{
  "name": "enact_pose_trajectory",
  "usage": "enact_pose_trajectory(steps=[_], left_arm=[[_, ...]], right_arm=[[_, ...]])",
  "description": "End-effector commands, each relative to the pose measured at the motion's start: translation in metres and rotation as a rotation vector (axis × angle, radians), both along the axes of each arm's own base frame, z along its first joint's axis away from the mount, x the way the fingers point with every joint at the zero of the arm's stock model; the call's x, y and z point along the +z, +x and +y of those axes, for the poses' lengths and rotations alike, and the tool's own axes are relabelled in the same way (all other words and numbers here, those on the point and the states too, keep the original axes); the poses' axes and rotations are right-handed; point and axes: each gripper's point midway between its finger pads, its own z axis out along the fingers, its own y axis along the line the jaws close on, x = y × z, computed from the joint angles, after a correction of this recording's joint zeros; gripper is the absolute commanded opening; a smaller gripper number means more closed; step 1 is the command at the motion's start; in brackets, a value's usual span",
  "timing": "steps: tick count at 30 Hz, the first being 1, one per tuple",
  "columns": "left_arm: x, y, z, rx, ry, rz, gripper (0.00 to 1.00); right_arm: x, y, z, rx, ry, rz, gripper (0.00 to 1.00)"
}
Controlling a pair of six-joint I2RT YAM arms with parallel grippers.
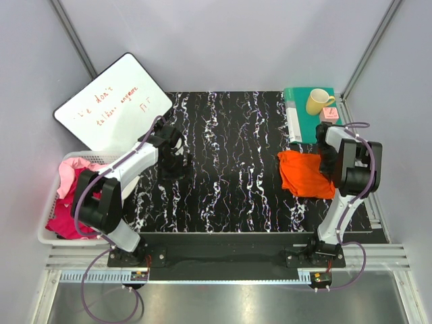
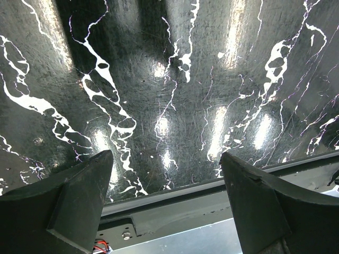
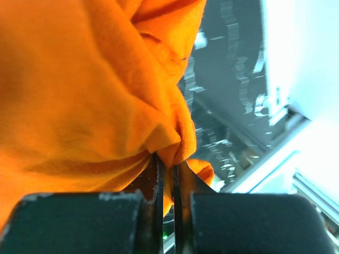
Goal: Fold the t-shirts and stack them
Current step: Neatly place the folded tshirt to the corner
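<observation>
Right hand (image 3: 165,159) clenched on a bunched fold of the orange t-shirt (image 3: 79,95). The shirt lies folded into a rough rectangle on the counter's (image 1: 229,175) right side, just beside the right arm. Left hand (image 2: 165,159) released, fingers wide apart, nothing between them, low over bare black marbled counter left of centre. Magenta t-shirt (image 1: 64,216) and pale pink t-shirt (image 1: 74,172) sit heaped in the white basket (image 1: 47,237) at far left. Whiteboard (image 1: 111,111) back left. Yellow mug (image 1: 318,101) on teal mat (image 1: 300,96) back right.
</observation>
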Motion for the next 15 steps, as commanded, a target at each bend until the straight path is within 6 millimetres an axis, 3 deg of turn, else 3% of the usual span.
enact_pose_trajectory(steps=[1, 7, 12, 13, 15], left_arm=[[0.0, 0.006, -0.001, -0.015, -0.009, -0.029, 0.88], [-0.001, 0.005, -0.001, -0.021, -0.012, -0.028, 0.88], [-0.002, 0.003, 0.001, -0.024, -0.007, -0.031, 0.88], [-0.001, 0.004, 0.001, -0.022, -0.006, -0.036, 0.88], [-0.001, 0.004, 0.002, -0.023, -0.003, -0.038, 0.89]], right_arm=[[0.0, -0.004, -0.035, -0.059, -0.132, 0.02, 0.0], [-0.001, -0.01, -0.058, -0.115, -0.199, 0.053, 0.0], [0.007, 0.002, -0.064, -0.122, -0.21, 0.019, 0.0], [0.01, 0.005, -0.064, -0.121, -0.208, 0.009, 0.02], [0.018, 0.016, -0.067, -0.105, -0.207, -0.017, 0.14]])
